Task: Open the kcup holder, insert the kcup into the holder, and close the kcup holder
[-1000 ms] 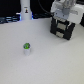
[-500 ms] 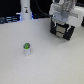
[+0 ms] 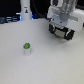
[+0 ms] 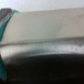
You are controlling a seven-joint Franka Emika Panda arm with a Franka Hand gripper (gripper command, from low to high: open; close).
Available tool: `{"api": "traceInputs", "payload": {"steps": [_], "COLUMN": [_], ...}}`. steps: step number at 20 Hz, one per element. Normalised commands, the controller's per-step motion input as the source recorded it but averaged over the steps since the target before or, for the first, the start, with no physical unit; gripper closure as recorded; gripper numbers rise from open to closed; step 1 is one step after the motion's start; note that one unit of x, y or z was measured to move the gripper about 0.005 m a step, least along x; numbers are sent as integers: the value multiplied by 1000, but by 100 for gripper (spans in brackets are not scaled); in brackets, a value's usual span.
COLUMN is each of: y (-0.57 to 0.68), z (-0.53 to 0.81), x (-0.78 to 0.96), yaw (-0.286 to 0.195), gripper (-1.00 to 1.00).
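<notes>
At the exterior view's right: gripper (image 3: pixel 62 31), grip state indiscernible, over kcup holder (image 3: pixel 64 34); off-centre pull risks jamming; kcup (image 3: pixel 26 48) well apart.

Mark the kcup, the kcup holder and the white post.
kcup (image 3: pixel 26 48), exterior view, its green top.
kcup holder (image 3: pixel 62 34), exterior view, its front below the arm.
white post (image 3: pixel 24 10), exterior view, its shaft.

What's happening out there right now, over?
End effector down at the kcup holder, open or shut unclear. Kcup alone on the table, untouched. Nothing between them.
</notes>
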Motion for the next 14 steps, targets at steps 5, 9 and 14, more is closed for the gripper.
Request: {"api": "traceInputs", "payload": {"steps": [5,9,14], "y": [-351,-360,-364], "z": [159,173,194], "x": [917,910,896], "yaw": [-85,-76,-73], "gripper": [100,100,100]}}
